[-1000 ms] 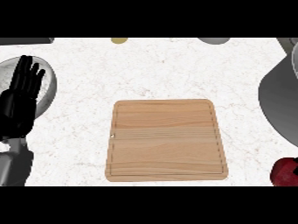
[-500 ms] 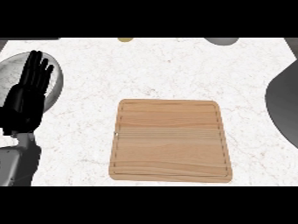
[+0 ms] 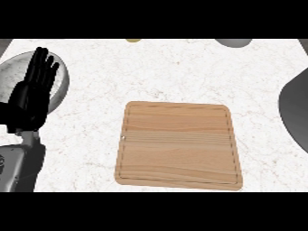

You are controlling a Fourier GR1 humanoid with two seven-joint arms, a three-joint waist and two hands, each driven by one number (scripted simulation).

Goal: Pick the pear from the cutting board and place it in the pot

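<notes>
Fingers [image 3: 39, 72] straight; pot [image 3: 303, 117] cut off

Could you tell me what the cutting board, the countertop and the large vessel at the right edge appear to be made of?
The cutting board looks like light wood with a matte finish: straight horizontal grain bands run across it. The countertop resembles polished white marble or a stone look-alike, given its faint grey veining. The large vessel seems to be dull grey metal, judging by its smooth, evenly shaded wall, though that is less certain.
</notes>
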